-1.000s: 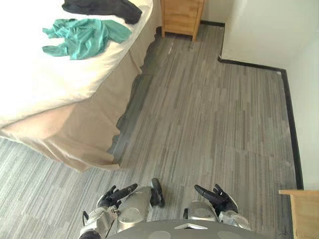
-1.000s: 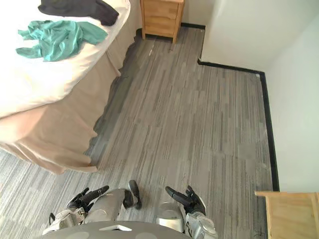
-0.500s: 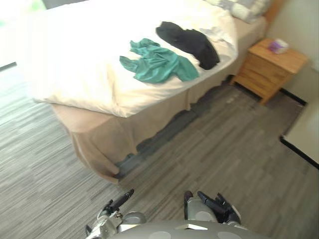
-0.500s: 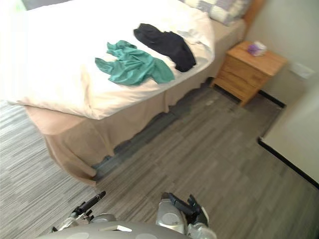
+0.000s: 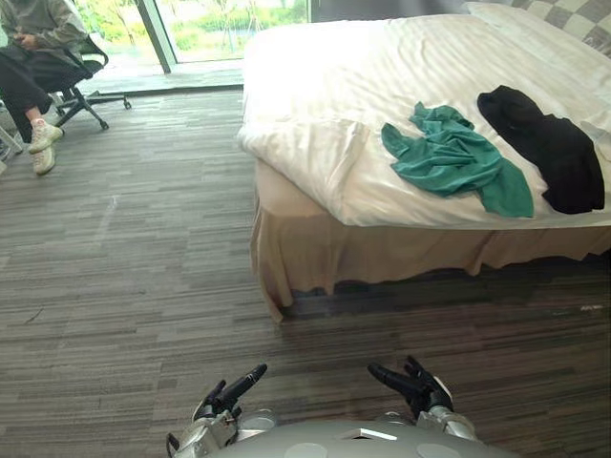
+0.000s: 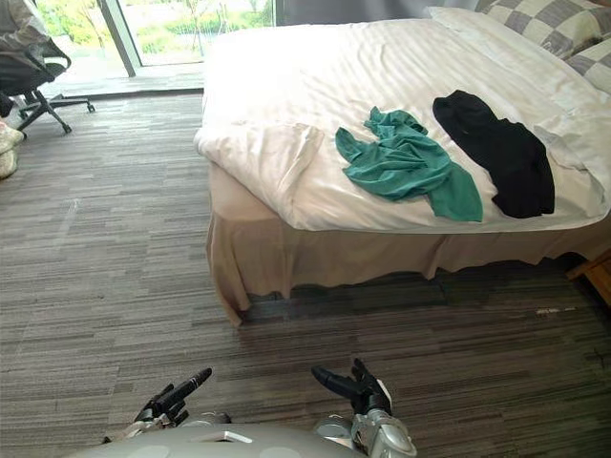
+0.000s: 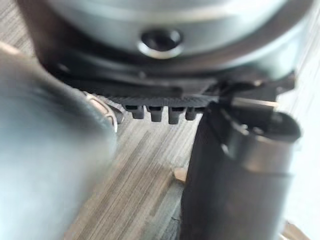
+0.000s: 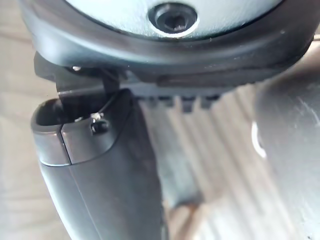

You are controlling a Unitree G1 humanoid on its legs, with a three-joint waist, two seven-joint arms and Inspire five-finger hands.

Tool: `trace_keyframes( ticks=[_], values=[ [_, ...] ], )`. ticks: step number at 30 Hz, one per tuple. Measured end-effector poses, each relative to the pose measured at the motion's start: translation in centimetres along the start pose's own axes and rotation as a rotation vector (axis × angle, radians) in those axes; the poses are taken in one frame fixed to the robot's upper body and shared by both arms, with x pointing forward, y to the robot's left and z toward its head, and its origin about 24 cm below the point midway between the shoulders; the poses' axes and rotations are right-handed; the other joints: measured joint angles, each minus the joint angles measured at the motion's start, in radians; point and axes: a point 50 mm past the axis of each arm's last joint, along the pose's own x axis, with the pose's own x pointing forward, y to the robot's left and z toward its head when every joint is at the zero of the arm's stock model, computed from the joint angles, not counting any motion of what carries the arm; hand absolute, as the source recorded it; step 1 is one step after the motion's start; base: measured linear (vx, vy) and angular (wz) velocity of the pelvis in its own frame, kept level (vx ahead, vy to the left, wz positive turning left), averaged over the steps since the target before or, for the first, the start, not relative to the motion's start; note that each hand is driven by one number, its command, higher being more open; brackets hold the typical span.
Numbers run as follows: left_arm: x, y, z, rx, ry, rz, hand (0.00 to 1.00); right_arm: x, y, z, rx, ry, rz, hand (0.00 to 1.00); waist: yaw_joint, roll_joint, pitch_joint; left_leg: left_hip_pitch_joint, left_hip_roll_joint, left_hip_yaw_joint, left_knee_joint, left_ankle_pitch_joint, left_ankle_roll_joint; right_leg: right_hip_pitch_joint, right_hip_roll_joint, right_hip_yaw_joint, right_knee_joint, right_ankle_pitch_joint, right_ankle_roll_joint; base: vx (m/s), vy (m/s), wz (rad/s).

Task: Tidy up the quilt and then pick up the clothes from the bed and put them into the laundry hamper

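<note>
1. The robot's view has swung round in the last half second. The bed [image 5: 382, 253] now lies ahead at one o'clock.
2. A green shirt [image 5: 456, 157] and a black garment [image 5: 544, 157] lie at two o'clock on the rumpled quilt [image 5: 305, 153].
3. The left hand [image 5: 224, 396] and right hand [image 5: 412, 385] hang low, fingers loosely spread and empty, so tidying looks unstarted.

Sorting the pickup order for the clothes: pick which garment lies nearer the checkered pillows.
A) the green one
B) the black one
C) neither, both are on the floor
B: the black garment lies on the white quilt between the green garment and the checkered pillows.
</note>
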Motion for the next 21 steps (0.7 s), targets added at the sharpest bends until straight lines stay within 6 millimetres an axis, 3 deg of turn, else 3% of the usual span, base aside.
trace_keyframes(
  ticks=[2, 5, 8, 12, 14, 16, 18, 19, 20, 21],
  values=[
    [0.0, 0.5, 0.8, 0.038, -0.012, -0.011, 1.0, 0.1, 0.7, -0.1, 0.009, 0.003, 0.017, 1.0, -0.01, -0.036, 0.017, 0.022, -0.047, -0.027, -0.067, 0.035, 0.013, 0.018, -0.009, 0.024, -0.035, 0.026, 0.027, 0.03, 0.14, 0.44],
    [0.0, 1.0, 1.2, 0.06, -0.017, -0.008, 1.0, 0.2, 1.6, -0.7, 0.022, 0.018, 0.037, 1.0, -0.009, -0.059, 0.007, 0.02, -0.072, -0.039, -0.068, 0.034, 0.013, 0.041, -0.02, 0.024, -0.067, 0.039, 0.04, 0.08, 0.088, 0.22],
    [0.0, 1.0, 1.3, 0.069, -0.021, -0.01, 1.0, 0.2, 1.8, -0.7, 0.018, 0.022, 0.044, 1.0, -0.009, -0.063, 0.007, 0.027, -0.075, -0.036, -0.071, 0.033, 0.012, 0.058, -0.018, 0.025, -0.087, 0.053, 0.044, 0.06, 0.024, 0.06],
    [0.0, 0.6, 1.1, 0.092, -0.013, -0.024, 1.0, 0.3, 1.5, -0.4, 0.009, 0.015, 0.041, 1.0, -0.012, -0.048, 0.013, 0.046, -0.061, -0.001, -0.073, 0.027, 0.004, 0.066, -0.003, 0.05, -0.096, 0.054, 0.042, -0.01, -0.017, -0.17],
    [0.1, 0.5, 1.2, 0.102, -0.01, -0.032, 1.0, 0.5, 1.5, -0.2, 0.015, 0.016, 0.034, 1.0, -0.019, -0.05, 0.018, 0.045, -0.06, 0.004, -0.073, 0.012, 0.015, 0.043, -0.009, 0.048, -0.07, 0.035, 0.029, -0.04, 0.009, -0.09],
    [0.2, 0.2, 1.6, 0.14, -0.007, -0.055, 1.0, 0.3, 1.0, -0.4, 0.016, 0.019, 0.01, 1.0, -0.018, -0.063, 0.018, 0.045, -0.092, 0.021, -0.068, -0.03, 0.032, -0.003, -0.066, 0.052, 0.04, 0.007, 0.048, 0.0, 0.091, -0.06],
    [0.2, 0.1, 1.5, 0.187, 0.008, -0.069, 1.0, 0.3, 0.2, 0.8, 0.004, -0.038, -0.01, 1.0, -0.022, -0.055, 0.027, 0.045, -0.095, 0.0, -0.066, -0.039, 0.042, -0.144, -0.123, 0.118, 0.338, 0.018, -0.018, 0.01, 0.072, 0.08],
    [0.2, 0.4, 1.6, 0.21, 0.02, -0.067, 1.0, 0.4, 0.3, 1.3, 0.01, -0.06, -0.014, 1.0, -0.044, -0.061, 0.036, 0.06, -0.096, -0.025, -0.052, -0.045, 0.052, -0.22, -0.147, 0.174, 0.514, 0.084, -0.076, 0.0, 0.097, 0.41],
    [0.3, 0.3, 1.9, 0.214, 0.017, -0.068, 1.0, 0.4, 0.3, 1.1, 0.015, -0.053, -0.023, 1.0, -0.048, -0.058, 0.052, 0.091, -0.089, -0.043, -0.048, -0.048, 0.073, -0.284, -0.143, 0.226, 0.634, 0.078, -0.068, 0.08, 0.083, 0.45],
    [0.3, 0.4, 2.1, 0.215, 0.012, -0.064, 1.0, 0.3, 0.3, 0.8, 0.019, -0.047, -0.025, 1.0, -0.045, -0.064, 0.055, 0.094, -0.082, -0.048, -0.037, -0.057, 0.08, -0.303, -0.126, 0.237, 0.653, 0.028, -0.061, 0.14, 0.051, 0.39]
  ],
)
